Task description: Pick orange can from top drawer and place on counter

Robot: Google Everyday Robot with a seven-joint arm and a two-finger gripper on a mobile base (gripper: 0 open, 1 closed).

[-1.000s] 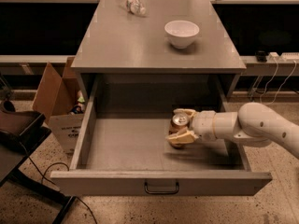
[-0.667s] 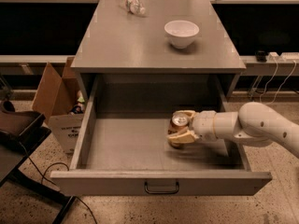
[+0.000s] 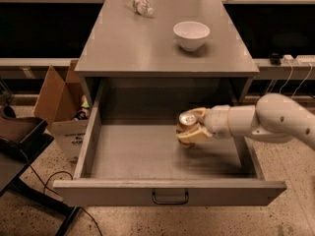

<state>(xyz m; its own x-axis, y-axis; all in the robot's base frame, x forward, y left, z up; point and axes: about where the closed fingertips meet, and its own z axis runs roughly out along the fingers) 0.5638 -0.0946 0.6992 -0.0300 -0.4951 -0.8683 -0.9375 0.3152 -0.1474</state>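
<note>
The top drawer (image 3: 133, 156) is pulled wide open, with a dark bar handle (image 3: 170, 198) at its front. Inside it, right of centre, the orange can (image 3: 185, 123) stands with its silver top showing. My gripper (image 3: 191, 128) reaches in from the right on a white arm and is shut on the can, pale fingers (image 3: 193, 137) wrapped round its side. The can looks slightly off the drawer floor. The grey counter (image 3: 142, 43) lies above and behind the drawer.
A white bowl (image 3: 191, 34) stands on the counter at right. A clear plastic bottle (image 3: 138, 4) lies at the counter's back. An open cardboard box (image 3: 61, 107) sits on the floor left of the cabinet, beside a dark chair (image 3: 19, 136).
The gripper and the can have risen slightly in the drawer; otherwise nothing has moved.
</note>
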